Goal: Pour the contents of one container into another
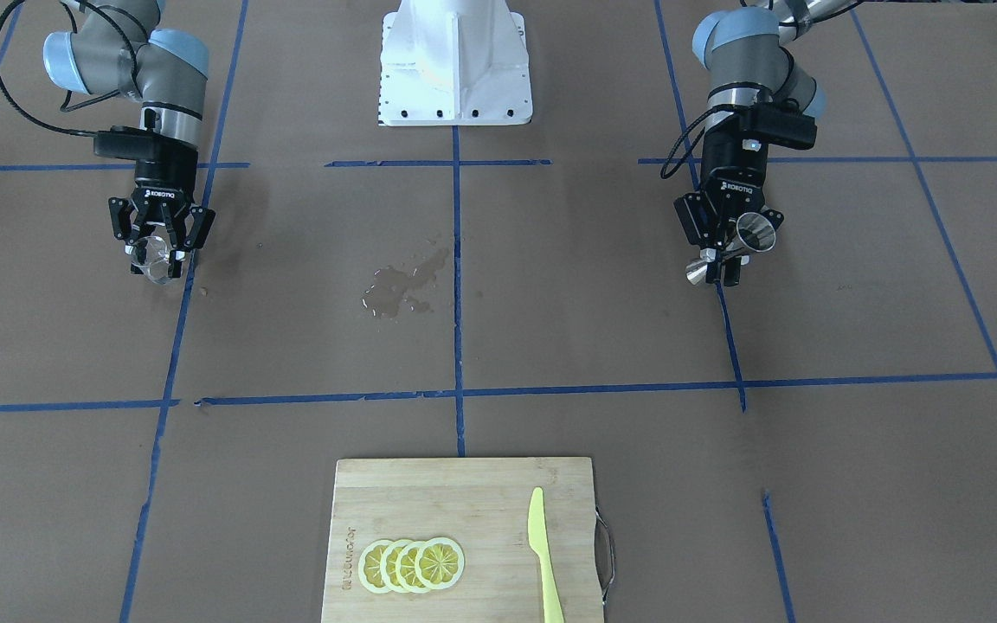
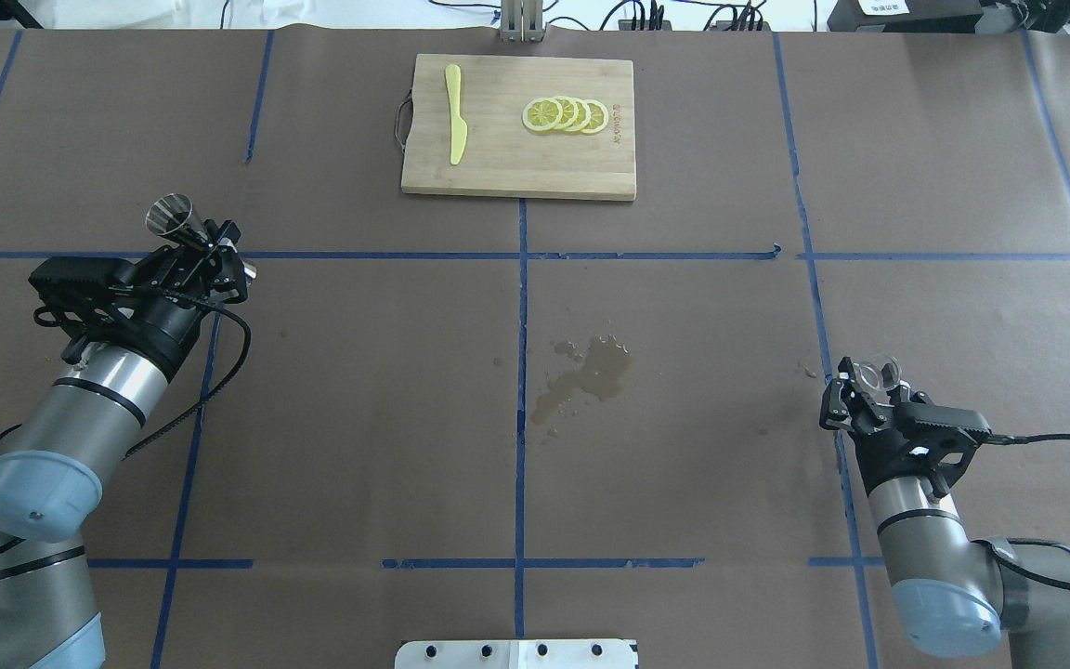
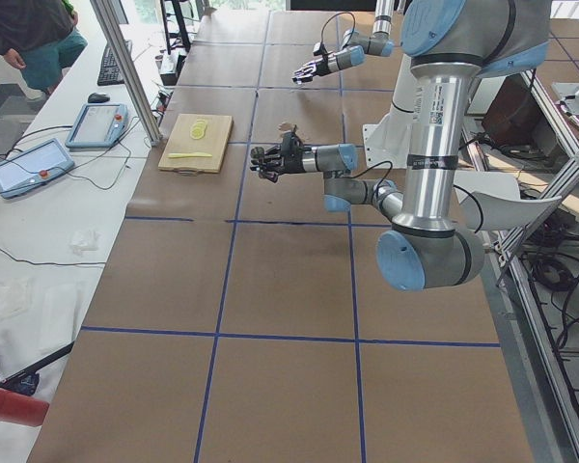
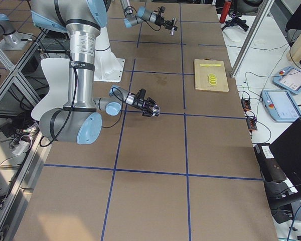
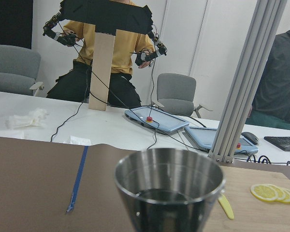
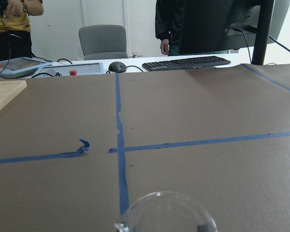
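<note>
On the overhead view I start at the far left, where the left arm (image 2: 117, 372) reaches forward with its wrist level. The left jaws are closed tight on the narrow waist of the jigger (image 2: 171, 215), 1 finger on each side. The jigger is held up off the counter (image 2: 358, 418). On the left wrist camera it stands about upright with its wide mouth on top. The inside looks dark and mirror-like, and I cannot tell whether there is liquid in it.

Moving right, a wet patch (image 2: 586, 376) with small droplets around it sits near the middle of the counter, just right of the central blue tape line (image 2: 522, 307). Beyond it, at the far edge, lies a wooden cutting board (image 2: 516, 167). On it are a yellow knife (image 2: 454, 125) towards its left side and 4 overlapping lemon slices (image 2: 565, 114) towards its right.

At the far right, the right arm (image 2: 906, 502) points forward. The right jaws are partly closed around the glass cup (image 2: 874, 373), gripping its sides. The right wrist camera shows the cup's rim facing up, low over the counter. I cannot tell whether its base touches the surface or whether it holds anything. The cup and the jigger are well apart, 1 at each side of the counter.
</note>
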`<state>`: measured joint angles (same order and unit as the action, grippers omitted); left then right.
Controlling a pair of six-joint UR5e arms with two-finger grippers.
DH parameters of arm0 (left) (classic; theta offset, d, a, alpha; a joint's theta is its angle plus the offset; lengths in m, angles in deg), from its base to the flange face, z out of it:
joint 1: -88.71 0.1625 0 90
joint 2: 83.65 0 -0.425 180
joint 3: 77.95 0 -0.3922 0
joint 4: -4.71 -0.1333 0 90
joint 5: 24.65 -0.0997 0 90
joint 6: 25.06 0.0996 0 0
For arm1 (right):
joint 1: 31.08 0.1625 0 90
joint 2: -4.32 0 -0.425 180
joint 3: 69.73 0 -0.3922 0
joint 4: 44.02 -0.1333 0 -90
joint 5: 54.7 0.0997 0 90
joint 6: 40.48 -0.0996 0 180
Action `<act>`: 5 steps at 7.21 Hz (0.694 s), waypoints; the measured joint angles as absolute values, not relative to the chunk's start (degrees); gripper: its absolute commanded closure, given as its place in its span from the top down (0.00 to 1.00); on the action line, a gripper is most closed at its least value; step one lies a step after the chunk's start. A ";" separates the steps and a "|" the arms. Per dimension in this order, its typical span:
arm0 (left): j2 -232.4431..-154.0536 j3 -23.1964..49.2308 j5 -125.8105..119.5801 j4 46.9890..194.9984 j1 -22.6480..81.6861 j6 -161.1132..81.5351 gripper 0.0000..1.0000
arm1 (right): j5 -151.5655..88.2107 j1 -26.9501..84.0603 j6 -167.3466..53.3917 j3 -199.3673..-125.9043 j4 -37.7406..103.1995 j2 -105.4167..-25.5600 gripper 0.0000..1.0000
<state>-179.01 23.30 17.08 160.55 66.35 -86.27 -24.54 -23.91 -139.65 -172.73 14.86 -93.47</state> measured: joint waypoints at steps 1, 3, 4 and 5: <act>-179.05 23.30 17.20 160.54 66.21 -86.24 0.00 | -24.54 -23.85 -139.65 -172.41 14.36 -93.49 0.70; -179.09 23.30 17.27 160.54 66.14 -86.23 0.00 | -24.77 -23.85 -139.70 -171.39 14.04 -93.56 0.77; -179.10 23.30 17.29 160.54 66.13 -86.23 0.00 | -24.90 -23.86 -139.69 -171.03 14.01 -93.56 1.00; -179.10 23.30 17.31 160.54 66.13 -86.23 0.00 | -24.92 -23.85 -139.63 -170.98 14.00 -93.54 1.00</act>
